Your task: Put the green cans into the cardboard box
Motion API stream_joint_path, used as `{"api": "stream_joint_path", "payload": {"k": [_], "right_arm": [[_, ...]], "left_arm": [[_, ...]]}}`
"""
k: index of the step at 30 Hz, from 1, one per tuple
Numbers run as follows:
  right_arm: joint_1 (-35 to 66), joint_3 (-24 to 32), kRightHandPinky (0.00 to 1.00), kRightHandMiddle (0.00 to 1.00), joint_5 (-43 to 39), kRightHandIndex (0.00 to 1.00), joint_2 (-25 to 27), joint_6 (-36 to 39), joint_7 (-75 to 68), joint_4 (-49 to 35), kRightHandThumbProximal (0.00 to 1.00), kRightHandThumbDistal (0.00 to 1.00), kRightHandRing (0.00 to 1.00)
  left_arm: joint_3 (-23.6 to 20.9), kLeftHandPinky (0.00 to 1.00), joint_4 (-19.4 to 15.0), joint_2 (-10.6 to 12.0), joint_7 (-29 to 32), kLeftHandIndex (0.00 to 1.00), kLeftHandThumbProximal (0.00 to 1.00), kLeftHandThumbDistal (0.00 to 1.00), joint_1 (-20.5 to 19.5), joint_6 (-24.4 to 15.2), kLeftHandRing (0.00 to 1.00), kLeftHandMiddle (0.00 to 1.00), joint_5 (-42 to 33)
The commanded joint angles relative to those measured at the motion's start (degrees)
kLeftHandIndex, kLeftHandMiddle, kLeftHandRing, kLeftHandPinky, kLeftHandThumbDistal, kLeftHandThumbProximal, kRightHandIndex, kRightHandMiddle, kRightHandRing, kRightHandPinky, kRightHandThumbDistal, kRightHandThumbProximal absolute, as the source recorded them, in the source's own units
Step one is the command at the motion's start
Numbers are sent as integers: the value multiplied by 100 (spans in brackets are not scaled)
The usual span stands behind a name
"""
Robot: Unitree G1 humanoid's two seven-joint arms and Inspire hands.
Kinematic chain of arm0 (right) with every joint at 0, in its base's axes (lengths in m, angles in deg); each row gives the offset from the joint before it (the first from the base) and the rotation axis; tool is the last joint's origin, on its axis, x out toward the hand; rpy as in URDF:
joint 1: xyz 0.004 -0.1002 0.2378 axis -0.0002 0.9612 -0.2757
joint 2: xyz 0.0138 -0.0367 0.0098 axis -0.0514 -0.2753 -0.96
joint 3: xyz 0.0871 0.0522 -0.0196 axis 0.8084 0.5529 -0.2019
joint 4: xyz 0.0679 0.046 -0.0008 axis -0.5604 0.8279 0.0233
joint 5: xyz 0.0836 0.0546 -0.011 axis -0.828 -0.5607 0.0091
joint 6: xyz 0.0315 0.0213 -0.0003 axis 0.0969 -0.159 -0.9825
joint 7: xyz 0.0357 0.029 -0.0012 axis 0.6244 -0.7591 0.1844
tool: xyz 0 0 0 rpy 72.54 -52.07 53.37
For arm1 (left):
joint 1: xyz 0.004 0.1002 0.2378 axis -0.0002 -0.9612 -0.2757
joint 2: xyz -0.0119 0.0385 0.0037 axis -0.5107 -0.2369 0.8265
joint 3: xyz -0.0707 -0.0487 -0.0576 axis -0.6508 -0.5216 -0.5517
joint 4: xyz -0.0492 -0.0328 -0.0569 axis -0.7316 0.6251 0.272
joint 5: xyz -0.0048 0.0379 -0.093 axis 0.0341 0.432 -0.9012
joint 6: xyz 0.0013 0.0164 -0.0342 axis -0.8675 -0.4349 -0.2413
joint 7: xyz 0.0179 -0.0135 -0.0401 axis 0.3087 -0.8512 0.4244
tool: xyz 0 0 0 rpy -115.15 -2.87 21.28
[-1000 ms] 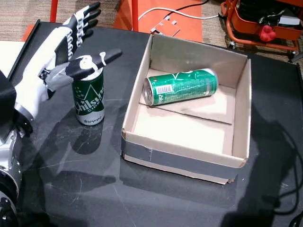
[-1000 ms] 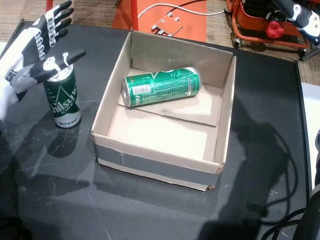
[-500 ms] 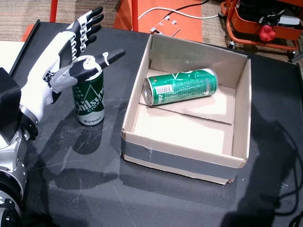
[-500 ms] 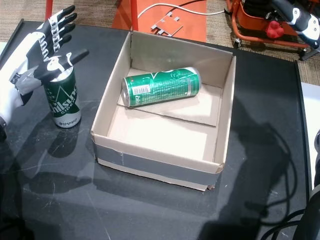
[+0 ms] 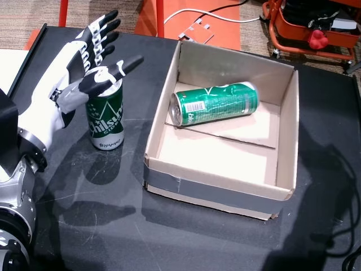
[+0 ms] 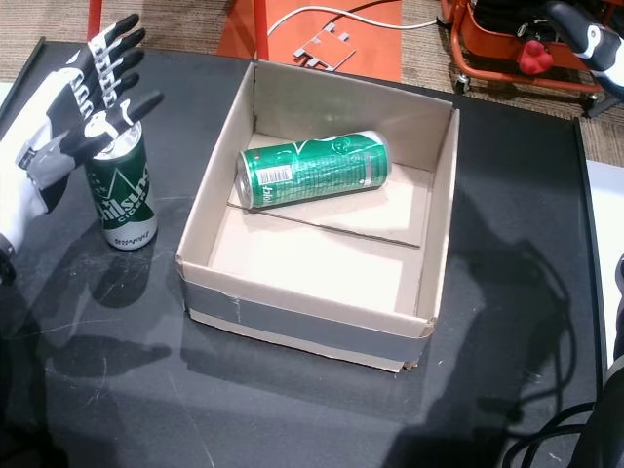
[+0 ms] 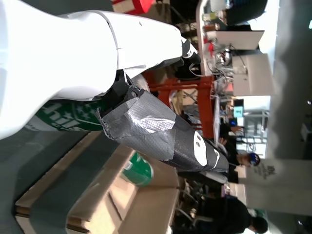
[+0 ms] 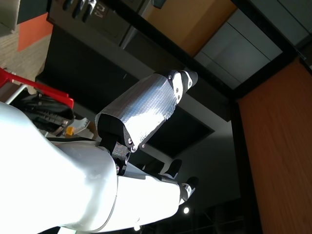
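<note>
Now I'm spreading the left hand (image 5: 79, 65) wide around the upright can (image 5: 105, 118), lining up a grasp.

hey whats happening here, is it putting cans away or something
Yes. One green can already lies on its side inside the cardboard box. A second green can stands upright on the black table, left of the box. The left robot hand is open around that can's top, fingers spread, not yet gripping it. The right robot hand is raised away from the table, holding nothing.
</note>
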Motion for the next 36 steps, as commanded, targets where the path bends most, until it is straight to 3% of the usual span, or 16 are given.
{"api": "stream_joint_path", "payload": {"k": [1, 8, 11, 18, 30, 36], "right_arm": [[-74, 50, 100, 92, -75, 94, 47, 17, 17, -2, 73, 100, 91], [-64, 55, 100, 92, -82, 94, 44, -10, 41, -12, 74, 100, 91], [-93, 72, 100, 92, -98, 95, 60, -13, 128, 5, 74, 100, 91], [-93, 103, 100, 92, -81, 94, 49, 52, 112, 38, 74, 100, 91], [8, -20, 100, 92, 103, 94, 13, 164, -241, -63, 77, 100, 90], [83, -102, 100, 94, 131, 97, -4, 20, -384, -172, 71, 100, 91]], "left_arm": [[105, 100, 87, -115, -209, 100, 41, 100, -124, 86, 100, 100, 189], [181, 100, 134, -263, -434, 100, 42, 100, 6, 391, 100, 100, 285], [-13, 100, 139, -233, -205, 100, 39, 100, 45, 539, 100, 100, 36], [-293, 100, 130, -201, 86, 100, 42, 100, 58, 722, 100, 100, -215], [-258, 100, 118, -235, -109, 100, 43, 100, -14, 615, 100, 100, -34], [-153, 100, 118, -249, -299, 100, 42, 100, -25, 616, 100, 100, 67]]}}
